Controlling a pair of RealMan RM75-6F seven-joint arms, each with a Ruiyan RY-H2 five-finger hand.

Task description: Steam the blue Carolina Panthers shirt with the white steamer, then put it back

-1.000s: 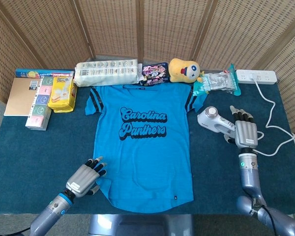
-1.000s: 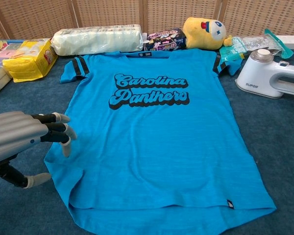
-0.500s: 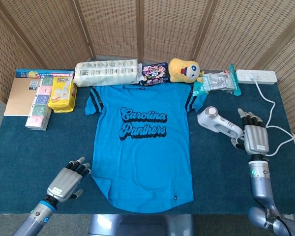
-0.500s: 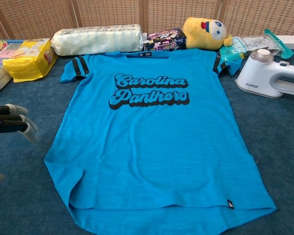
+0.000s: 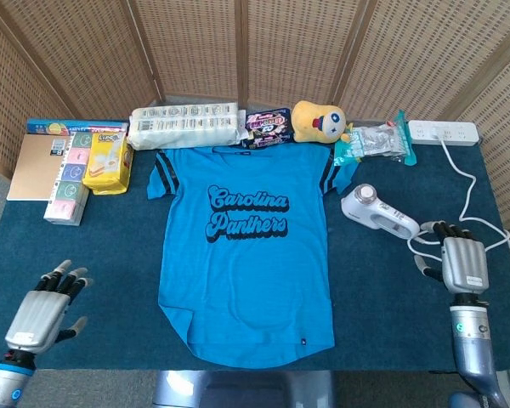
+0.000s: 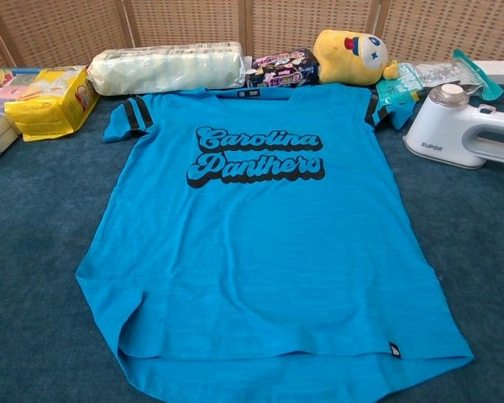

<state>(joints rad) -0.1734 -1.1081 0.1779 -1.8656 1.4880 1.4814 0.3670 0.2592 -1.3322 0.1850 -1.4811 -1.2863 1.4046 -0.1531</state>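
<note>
- The left hand [image 5: 41,308] hangs over the near left corner of the worktop [image 5: 110,246], well apart from the shirt; its fingers [image 5: 65,276] are spread and hold nothing. Only the head view shows it.
- At the far left lie a brown notebook [image 5: 34,166], a stack of pastel boxes [image 5: 68,183] and a yellow packet [image 5: 108,161].
- A long clear-wrapped pack [image 5: 184,126] lies along the far edge, just beyond the shirt's left shoulder.
- The blue Carolina Panthers shirt [image 5: 248,255] lies flat in the middle of the worktop, front up, collar far and hem near; the near left corner of the hem is folded over a little.
- A dark snack bag [image 5: 267,129] and a yellow plush toy [image 5: 319,120] sit beyond the collar.
- A teal-edged clear packet [image 5: 374,141] lies right of the plush toy.
- The white steamer [image 5: 376,212] lies on the worktop just right of the shirt's right sleeve, touched by no hand.
- A white power strip [image 5: 444,131] sits at the far right, its cord [image 5: 472,183] running toward the near side.
- The right hand [image 5: 461,262] hovers right of the steamer's handle end, near it but apart, fingers [image 5: 451,229] spread and holding nothing.
</note>
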